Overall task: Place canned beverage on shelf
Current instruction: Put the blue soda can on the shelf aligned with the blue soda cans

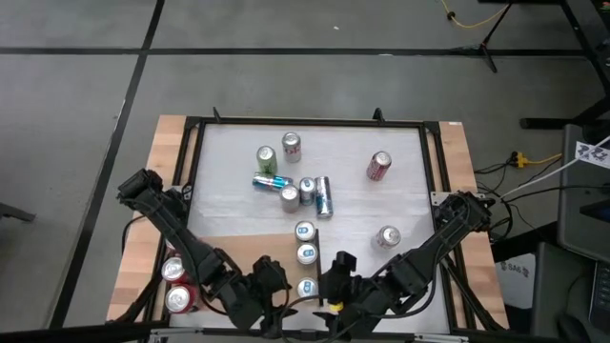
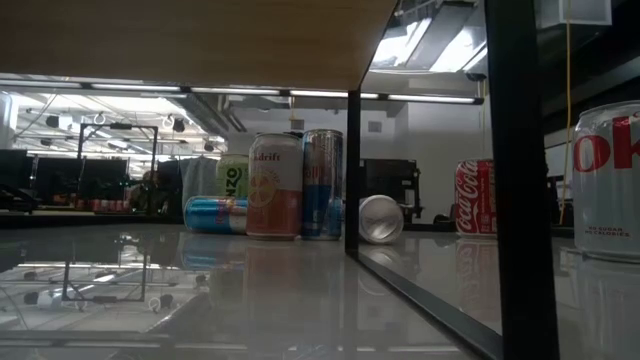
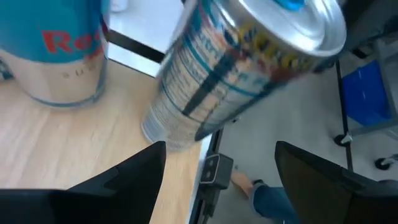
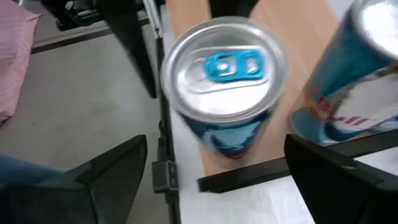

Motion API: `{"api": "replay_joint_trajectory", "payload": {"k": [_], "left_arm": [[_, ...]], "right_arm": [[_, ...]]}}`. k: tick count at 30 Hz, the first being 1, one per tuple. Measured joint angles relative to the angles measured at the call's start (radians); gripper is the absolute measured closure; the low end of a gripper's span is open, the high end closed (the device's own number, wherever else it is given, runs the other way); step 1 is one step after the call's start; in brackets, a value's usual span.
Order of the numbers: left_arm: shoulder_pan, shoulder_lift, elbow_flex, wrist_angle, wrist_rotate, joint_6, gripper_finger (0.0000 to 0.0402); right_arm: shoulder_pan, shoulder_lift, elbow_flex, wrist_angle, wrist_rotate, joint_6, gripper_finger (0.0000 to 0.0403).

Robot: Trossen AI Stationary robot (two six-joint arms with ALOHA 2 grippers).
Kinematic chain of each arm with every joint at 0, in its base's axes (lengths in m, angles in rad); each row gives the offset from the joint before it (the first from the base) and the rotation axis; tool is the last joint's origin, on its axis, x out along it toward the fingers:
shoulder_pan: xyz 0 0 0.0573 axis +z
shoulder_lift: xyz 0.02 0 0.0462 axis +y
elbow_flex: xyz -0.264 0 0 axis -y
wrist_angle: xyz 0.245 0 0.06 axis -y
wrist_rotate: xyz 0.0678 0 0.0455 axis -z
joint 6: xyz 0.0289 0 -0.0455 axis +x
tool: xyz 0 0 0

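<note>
- Left gripper point(image 1: 271, 282) sits at the near edge of the worktop point(image 1: 381, 200), left of centre, with its arm folded in from the left side rail. It points toward the right gripper.
- In the left wrist view the left gripper point(image 3: 221, 168) has its fingers spread. The can lies just ahead of the tips, close to one finger with a clear gap to the other. No pinch is evident.
- Right gripper point(image 1: 335, 274) mirrors it from the right of centre, with its arm bent in from the right rail. The two grippers face each other with the can between them.
- In the right wrist view the right gripper point(image 4: 216, 168) has its fingers spread wide, one on either side of the can and clear of its wall.
- The canned beverage point(image 1: 306, 288) is a slim blue-and-silver can with a bright lid and a blue pull tab point(image 4: 233, 64). It stands on the shelf at the edge that carries the dark strip point(image 4: 249, 174).
- The can appears tilted in the left wrist view point(image 3: 242, 68) and is seen from above its lid in the right wrist view point(image 4: 224, 81).
- The shelf point(image 1: 243, 233) is a light wood-grain panel point(image 3: 62, 149) over the near-left quarter of the worktop. From the low view it is raised overhead point(image 2: 180, 40).
- Two more blue-tab cans point(image 1: 305, 242) stand in line along the same shelf edge, farther from the grippers.
- A cluster of cans point(image 1: 291, 181) stands and lies at mid-worktop, well apart from the grippers.
</note>
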Motion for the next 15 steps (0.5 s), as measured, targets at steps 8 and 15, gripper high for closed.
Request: {"api": "replay_joint_trajectory", "payload": {"k": [8,15], "left_arm": [[0.039,0.0,0.0,0.003,-0.03,0.0,0.0107],[0.043,-0.002,0.0,-0.016,-0.022,0.026,0.0107]], "right_arm": [[0.001,0.003,0.0,0.032,-0.031,-0.006,0.0035],[0.0,0.003,0.0,0.039,-0.068,-0.007,0.0035]]}}
